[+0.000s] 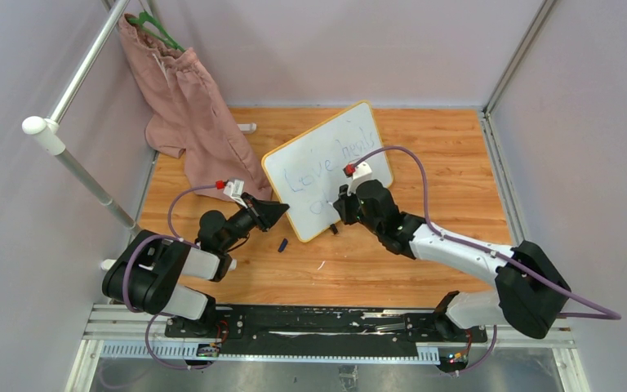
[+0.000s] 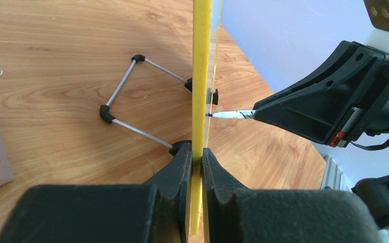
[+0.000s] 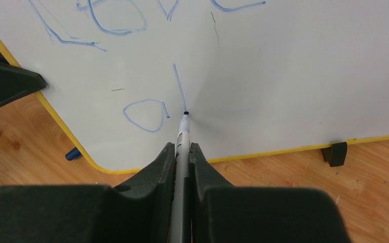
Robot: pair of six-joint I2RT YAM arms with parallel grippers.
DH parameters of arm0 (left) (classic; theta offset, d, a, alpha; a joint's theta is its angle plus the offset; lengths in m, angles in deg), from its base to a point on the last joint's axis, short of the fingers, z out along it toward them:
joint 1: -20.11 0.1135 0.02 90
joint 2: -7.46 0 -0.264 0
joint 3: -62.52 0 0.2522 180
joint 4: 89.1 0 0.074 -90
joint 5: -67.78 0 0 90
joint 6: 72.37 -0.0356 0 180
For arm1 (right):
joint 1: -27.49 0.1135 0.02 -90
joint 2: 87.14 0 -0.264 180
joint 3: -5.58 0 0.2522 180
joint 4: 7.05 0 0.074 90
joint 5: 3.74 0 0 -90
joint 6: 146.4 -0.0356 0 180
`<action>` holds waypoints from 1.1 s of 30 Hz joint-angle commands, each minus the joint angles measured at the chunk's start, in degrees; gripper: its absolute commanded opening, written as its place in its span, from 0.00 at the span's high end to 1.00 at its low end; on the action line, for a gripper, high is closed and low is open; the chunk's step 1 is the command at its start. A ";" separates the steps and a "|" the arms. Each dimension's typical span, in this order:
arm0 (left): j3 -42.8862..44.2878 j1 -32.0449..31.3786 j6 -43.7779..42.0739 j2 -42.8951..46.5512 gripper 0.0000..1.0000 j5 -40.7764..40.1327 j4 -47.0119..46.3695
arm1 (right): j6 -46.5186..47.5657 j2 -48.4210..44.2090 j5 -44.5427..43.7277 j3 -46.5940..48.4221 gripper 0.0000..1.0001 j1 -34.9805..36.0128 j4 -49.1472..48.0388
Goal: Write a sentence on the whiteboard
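Observation:
The whiteboard [image 1: 294,214] with its yellow frame [image 2: 201,76] stands tilted on the wooden table. My left gripper [image 1: 282,211] is shut on its left edge, and the left wrist view shows the jaws [image 2: 198,157] pinching the frame. My right gripper [image 1: 341,204] is shut on a grey marker [image 3: 184,129], whose tip touches the board's lower part. The sentence [image 1: 326,159] is in faint blue: "Love heals" on the upper line, and below it an "a" [image 3: 144,115] and an upright stroke [image 3: 179,86] that ends at the tip.
A pink garment [image 1: 188,106] hangs from a green hanger at the back left, beside a white pole [image 1: 73,155]. A blue marker cap [image 1: 283,244] lies by the board's near corner. A wire stand [image 2: 126,101] props the board from behind. Grey walls enclose the table.

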 commanded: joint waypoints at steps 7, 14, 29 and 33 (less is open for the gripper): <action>-0.23 -0.64 -0.32 1.12 1.00 0.90 -2.38 | -0.83 -0.34 -0.35 -2.96 1.00 -0.64 1.13; -0.18 -0.64 -0.42 1.41 1.00 0.91 -2.07 | -0.39 -1.60 -2.00 -2.85 1.00 -1.61 1.35; -0.21 -0.64 -0.19 1.61 1.00 0.88 -2.12 | -0.07 -12.44 1.37 -2.27 1.00 -3.49 0.68; -0.32 -0.64 -0.25 2.29 1.00 0.74 -1.61 | 0.60 -11.40 1.16 -1.13 1.00 -3.72 0.66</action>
